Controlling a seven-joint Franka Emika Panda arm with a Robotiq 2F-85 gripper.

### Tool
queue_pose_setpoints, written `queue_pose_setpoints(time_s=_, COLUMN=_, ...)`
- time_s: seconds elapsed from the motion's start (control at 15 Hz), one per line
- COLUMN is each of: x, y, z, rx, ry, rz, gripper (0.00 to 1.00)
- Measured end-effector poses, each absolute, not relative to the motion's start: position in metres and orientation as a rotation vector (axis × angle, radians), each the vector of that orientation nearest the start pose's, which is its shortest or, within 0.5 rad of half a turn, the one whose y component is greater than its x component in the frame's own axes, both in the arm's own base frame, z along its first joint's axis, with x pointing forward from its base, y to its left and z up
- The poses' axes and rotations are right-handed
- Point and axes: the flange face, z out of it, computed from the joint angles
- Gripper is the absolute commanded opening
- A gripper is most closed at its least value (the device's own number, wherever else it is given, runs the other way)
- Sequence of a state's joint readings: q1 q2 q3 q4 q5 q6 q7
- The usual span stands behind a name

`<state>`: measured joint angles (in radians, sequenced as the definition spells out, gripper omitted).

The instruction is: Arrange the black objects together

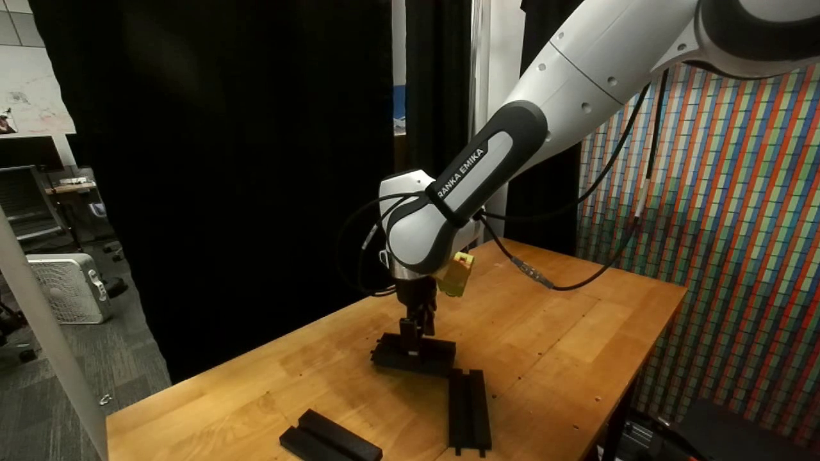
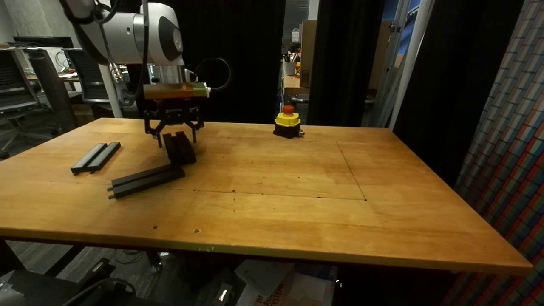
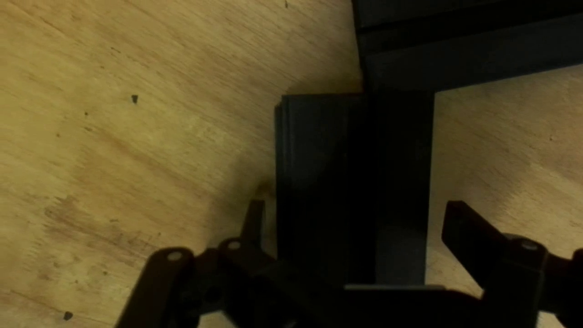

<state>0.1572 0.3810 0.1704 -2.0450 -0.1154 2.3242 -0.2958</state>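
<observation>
"What's around the work?"

"In an exterior view, a yellow-and-red button box (image 2: 288,121) stands near an edge of the tabletop (image 2: 297,225), well apart from the arm (image 1: 570,89). A black curtain (image 1: 224,160) hangs past the tabletop's edge, a multicoloured wall covering (image 1: 698,224) rises on another side, and a white fan (image 1: 67,288) stands on the floor (image 1: 131,365) farther off."

"Anything in the way?"

"Close neighbours. The first black object (image 3: 325,182) lies right under the pincer (image 2: 177,143), and the second black object (image 2: 148,182) meets it near a corner; dark on dark, I can't tell whether they touch. The third black object (image 2: 105,157) lies apart from both. Each has a groove or gap along its length; whether it's one piece or two bars side by side, I can't tell. A cable (image 1: 570,288) hangs in a loop beside the arm."

"How does the arm stand?"

"In an exterior view it slants down from the upper right to the wrist (image 1: 416,240), bent so that the pincer points straight down."

"And the pincer itself?"

"Released and spread. Its fingers (image 3: 467,237) stand on either side of the first black object; in the wrist view, bare tabletop shows between each finger and the object."
</observation>
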Motion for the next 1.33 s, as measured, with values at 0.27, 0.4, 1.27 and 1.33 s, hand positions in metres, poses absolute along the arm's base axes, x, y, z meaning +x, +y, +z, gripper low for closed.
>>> queue_pose_setpoints(time_s=0.27, x=0.555, y=0.188, z=0.274, rx=-3.029, ry=-1.022, rz=0.1, gripper=1.0)
queue_pose_setpoints(time_s=0.4, x=0.549, y=0.191, z=0.294, rx=-3.087, ry=-0.947, rz=0.098, gripper=1.0)
queue_pose_setpoints(time_s=1.27, x=0.448, y=0.213, z=0.347, rx=-3.233, ry=0.182, rz=0.247, gripper=1.0)
queue_pose_setpoints(time_s=1.33, x=0.442, y=0.212, z=0.343, rx=-3.214, ry=0.264, rz=0.254, gripper=1.0)
